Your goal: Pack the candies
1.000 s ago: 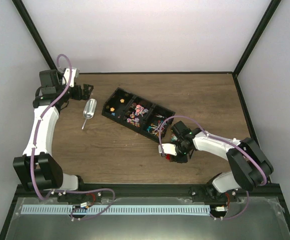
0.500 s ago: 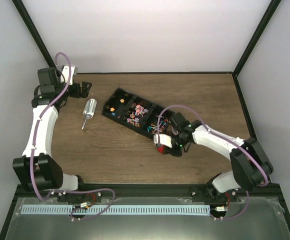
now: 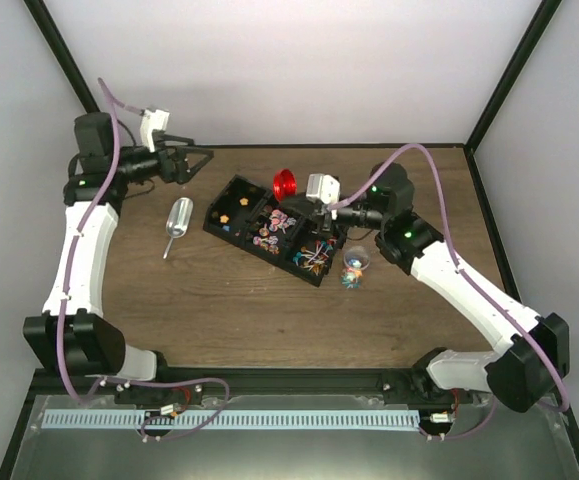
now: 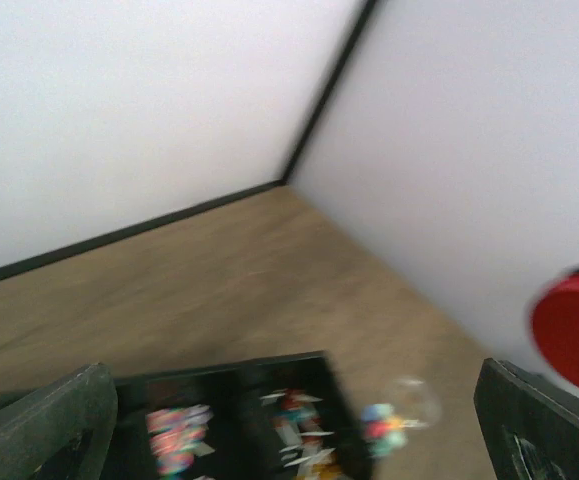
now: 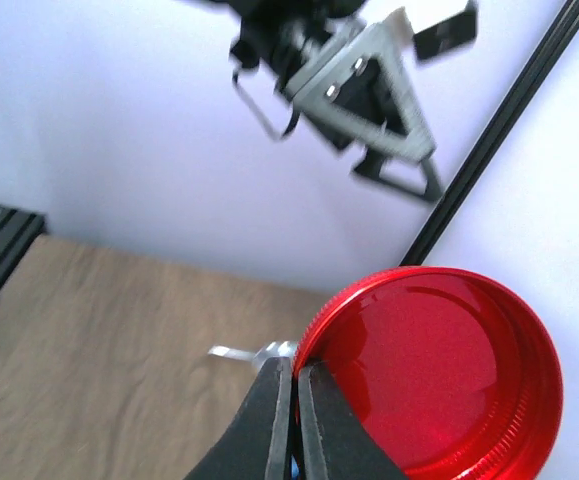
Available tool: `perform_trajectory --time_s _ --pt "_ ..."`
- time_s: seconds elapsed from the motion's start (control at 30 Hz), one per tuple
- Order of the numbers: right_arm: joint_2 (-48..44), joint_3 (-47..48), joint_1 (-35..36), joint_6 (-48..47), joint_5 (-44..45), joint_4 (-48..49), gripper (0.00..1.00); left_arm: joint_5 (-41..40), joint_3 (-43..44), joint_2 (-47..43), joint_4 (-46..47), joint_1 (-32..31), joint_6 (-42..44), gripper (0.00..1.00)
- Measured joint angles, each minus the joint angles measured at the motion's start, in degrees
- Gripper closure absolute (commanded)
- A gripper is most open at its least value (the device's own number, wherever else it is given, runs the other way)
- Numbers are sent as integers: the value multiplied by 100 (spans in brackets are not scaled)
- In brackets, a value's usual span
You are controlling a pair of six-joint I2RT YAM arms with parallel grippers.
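We have the right gripper (image 5: 295, 395) clenched on the rim of the red lid (image 5: 434, 370), with only a thin edge between its fingers, and the lid is held in the air over the far side of the black tray (image 3: 221, 203). That narrow pinch is our main worry: on any quick swing the lid could pivot or slip out and drop among the candies (image 3: 272, 228) in the tray's compartments. More candies sit in the small clear jar (image 3: 354, 265), which stands uncapped on the table just beside the tray's near-right end. It looks light to us, so a lid brought down tilted or off-centre could tip it and spill them. The left gripper (image 3: 199, 158) hangs released and empty beyond the metal scoop (image 3: 177, 218), well apart from the jar, so nothing steadies it.
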Motion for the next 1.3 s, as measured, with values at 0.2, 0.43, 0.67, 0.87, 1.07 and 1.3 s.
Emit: perform_trajectory --time_s 0.2,0.43,0.67,0.87,1.07,1.3 --pt "103 2 0 22 0 1912 99 1425 -48 98 1576 -890 -2035 0" --pt "164 2 33 -542 -173 2841 99 2459 -313 101 2992 -1871 -3536 0" --pt "168 2 216 -839 -330 3003 99 2793 -317 219 4116 -2177 -4568 0" --pt "168 -7 267 -914 -345 3032 99 2837 -341 341 5023 -2367 -5278 0" --pt "168 -118 315 -944 -334 3211 99 2859 -378 382 5781 -2472 -5799 0" --pt "168 -367 354 -973 -192 3622 99 2894 -588 382 6666 -2507 -6321 1"
